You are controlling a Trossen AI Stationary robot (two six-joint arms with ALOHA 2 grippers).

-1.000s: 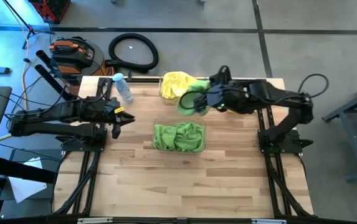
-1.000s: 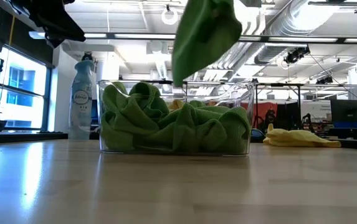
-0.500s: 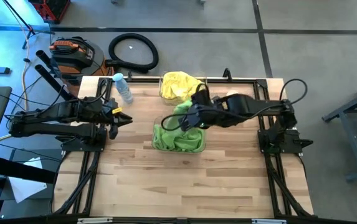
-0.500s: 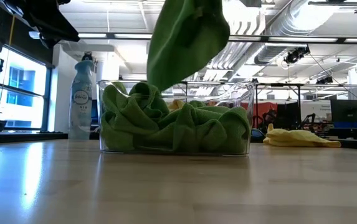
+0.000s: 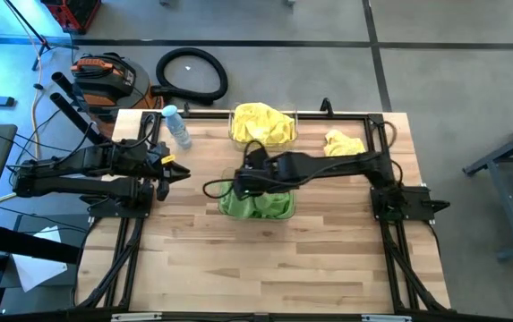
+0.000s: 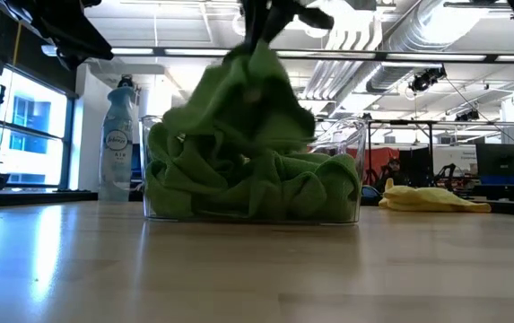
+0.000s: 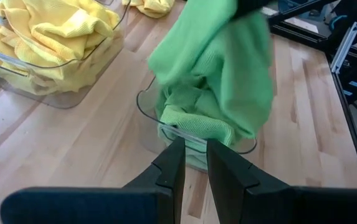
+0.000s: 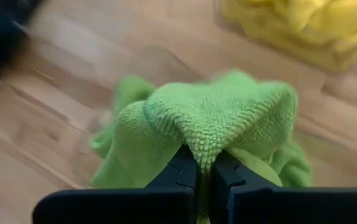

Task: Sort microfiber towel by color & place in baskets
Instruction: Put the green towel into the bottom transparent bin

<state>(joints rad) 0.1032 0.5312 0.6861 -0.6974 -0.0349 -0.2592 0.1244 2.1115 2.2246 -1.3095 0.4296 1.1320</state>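
Table [image 5: 265, 259]: a light wooden top is carrying everything.
Near basket [image 5: 288, 211]: sitting mid-table, holding green towels.
Far basket [image 5: 235, 134]: sitting at the far edge, holding yellow towels.
Loose yellow towel [image 5: 344, 142]: lying near the far right corner.
Spray bottle [image 5: 176, 126]: standing far left.

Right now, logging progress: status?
Right gripper shut on green towel, over green basket. Left gripper idle at left. Loose yellow towel remains on table.

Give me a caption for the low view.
Right gripper lowers a green towel onto the green pile in a clear basket.
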